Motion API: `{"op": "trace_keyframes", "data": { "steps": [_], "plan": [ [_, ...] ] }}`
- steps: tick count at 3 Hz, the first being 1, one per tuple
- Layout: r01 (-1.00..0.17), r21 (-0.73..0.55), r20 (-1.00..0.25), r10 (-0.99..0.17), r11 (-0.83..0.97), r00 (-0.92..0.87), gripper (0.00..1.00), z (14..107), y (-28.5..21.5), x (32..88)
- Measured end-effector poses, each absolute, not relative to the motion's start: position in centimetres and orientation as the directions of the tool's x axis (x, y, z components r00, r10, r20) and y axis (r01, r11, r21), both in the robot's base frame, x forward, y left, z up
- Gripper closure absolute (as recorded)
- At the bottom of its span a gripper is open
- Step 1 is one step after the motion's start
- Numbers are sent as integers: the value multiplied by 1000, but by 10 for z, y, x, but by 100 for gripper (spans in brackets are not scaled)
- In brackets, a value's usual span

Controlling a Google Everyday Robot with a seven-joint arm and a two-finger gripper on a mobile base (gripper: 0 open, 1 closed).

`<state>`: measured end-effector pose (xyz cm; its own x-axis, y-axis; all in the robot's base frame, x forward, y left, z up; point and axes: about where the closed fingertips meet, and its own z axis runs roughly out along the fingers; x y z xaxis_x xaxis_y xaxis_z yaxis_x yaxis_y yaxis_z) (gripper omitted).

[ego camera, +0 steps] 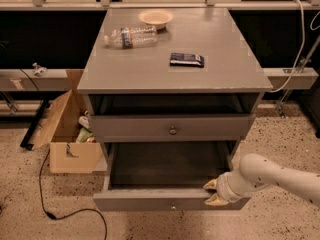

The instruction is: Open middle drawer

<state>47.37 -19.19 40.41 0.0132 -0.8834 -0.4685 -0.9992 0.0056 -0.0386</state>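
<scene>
At the middle drawer (145,202) front, gripper (212,193) lies level.

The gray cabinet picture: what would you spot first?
The middle drawer gapes open, dark inside, low on the gray cabinet. The gripper, on a white arm, is at the right end of its front. On top lie a plastic bottle, a bowl and a dark packet.

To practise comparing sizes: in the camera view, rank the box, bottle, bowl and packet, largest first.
1. box
2. bottle
3. bowl and packet look alike; the bowl lies farther off.
The hand is at the open drawer front's right end.
</scene>
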Motion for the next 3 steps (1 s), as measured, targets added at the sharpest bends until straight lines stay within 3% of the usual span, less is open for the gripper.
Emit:
{"op": "trace_keyframes", "data": {
  "steps": [1, 2, 3],
  "plan": [
    [-999, -39, -468, -883, 6, 13, 14, 404, -192, 474],
    [-998, -56, -439, -898, 27, 0, 0, 432, -214, 476],
    [-991, -97, -408, -912, 87, -40, 0, 473, -244, 468]
  ]
}}
